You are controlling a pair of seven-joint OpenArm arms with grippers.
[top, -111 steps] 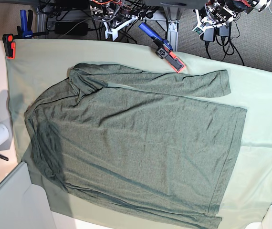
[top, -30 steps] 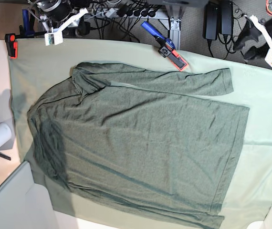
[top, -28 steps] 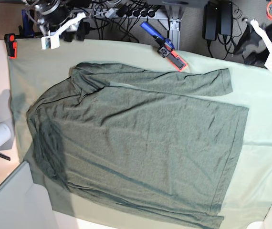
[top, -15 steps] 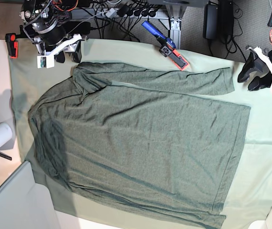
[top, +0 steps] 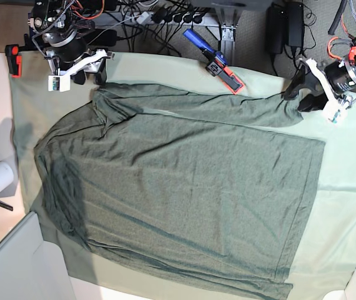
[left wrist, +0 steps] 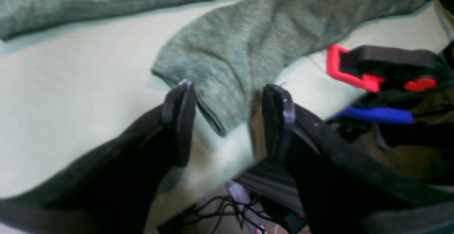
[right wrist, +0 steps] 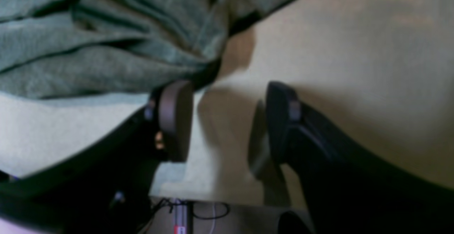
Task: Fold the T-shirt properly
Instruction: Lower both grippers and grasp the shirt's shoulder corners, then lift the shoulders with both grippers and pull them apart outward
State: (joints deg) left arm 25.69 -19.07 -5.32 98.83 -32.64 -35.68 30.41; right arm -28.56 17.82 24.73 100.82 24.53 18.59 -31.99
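1. Both arms have come down from the clutter behind the table over the last few seconds. The left claw (top: 296, 94) has slid in from the right edge to the sleeve cuff (left wrist: 212, 85), and the right claw (top: 93, 74) has dropped closer to the collar (right wrist: 149, 49) at the upper left.
2. Left claw: jaws spread wide, holding nothing. In the left wrist view the cuff's corner lies between the two fingers (left wrist: 179, 120), not yet pinched.
3. Right claw: also wide open and empty. Its fingers (right wrist: 173, 117) sit just beside the bunched collar, over bare tablecloth (right wrist: 337, 49).
4. The shirt (top: 184, 187) lies spread flat across the middle of the pale cloth, collar upper left, hem at right, one long sleeve stretched along the top edge.
5. It looks soft, light and limp, so I'd expect it to sag and wrinkle when lifted. Doubled edges like cuff and collar seem the best places to pinch.
6. A red and blue clamp (top: 218, 62) sits just above the sleeve.
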